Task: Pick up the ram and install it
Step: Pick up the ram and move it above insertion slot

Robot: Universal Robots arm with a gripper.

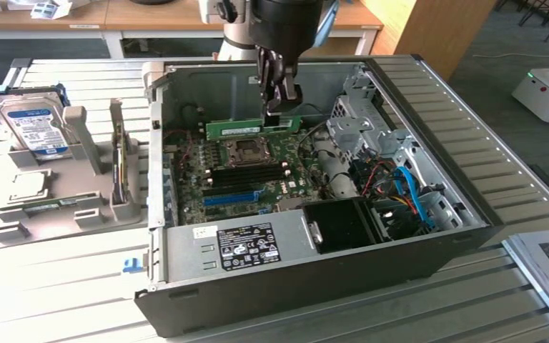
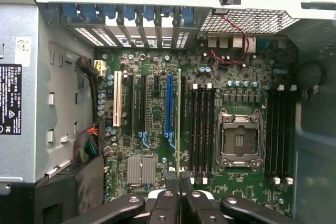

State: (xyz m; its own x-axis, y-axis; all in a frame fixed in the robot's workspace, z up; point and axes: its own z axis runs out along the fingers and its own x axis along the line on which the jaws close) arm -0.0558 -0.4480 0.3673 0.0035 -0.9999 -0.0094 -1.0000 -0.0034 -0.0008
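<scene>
slatted white table (image 1: 74,286) carries an open computer case (image 1: 351,286) lying on its side. the ram (image 1: 241,128), a green stick, hangs level over the motherboard (image 1: 294,189), high above the slots beside the cpu socket (image 1: 248,150). the gripper (image 1: 279,107) has it clamped between closed fingers. well apart, on the exterior view's left, a hard drive (image 1: 34,125) stands in a grey holder (image 1: 65,214).

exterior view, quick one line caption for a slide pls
Gripper shut on the ram, holding it level over the motherboard inside the open computer case.
</scene>
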